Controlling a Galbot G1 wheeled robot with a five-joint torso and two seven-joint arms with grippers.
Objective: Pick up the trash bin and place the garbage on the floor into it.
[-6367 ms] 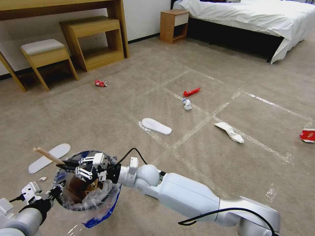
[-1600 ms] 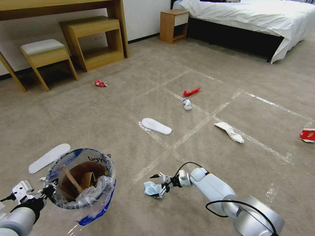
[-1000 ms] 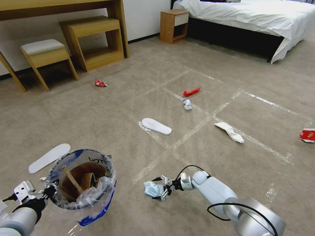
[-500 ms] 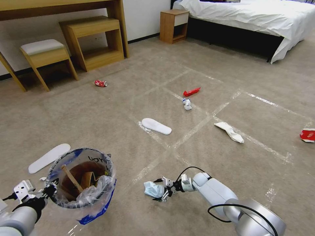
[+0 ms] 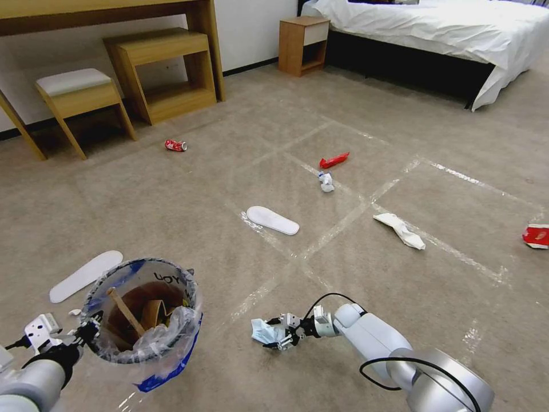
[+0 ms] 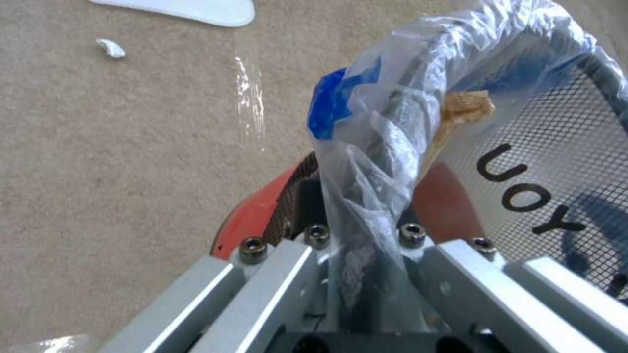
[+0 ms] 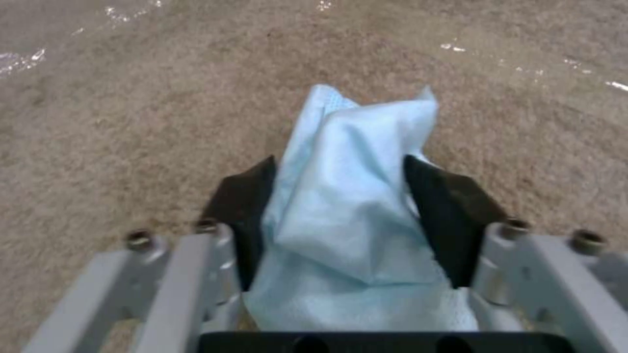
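Lowering since a moment ago, the right gripper is clamping the crumpled blue face mask against the beige carpet, arm outstretched; the left gripper is gripping the plastic-lined red-and-blue bin.

Bright even light, soft shadows — tape glare, blurry wrist views

The trash bin hangs upright at near left, its rim pinched by the left gripper, with a wooden stick leaning inside. To its right a crumpled blue face mask lies on the floor between the right gripper's black fingers. Two white slippers, tissues, a red wrapper and a can lie scattered farther off.
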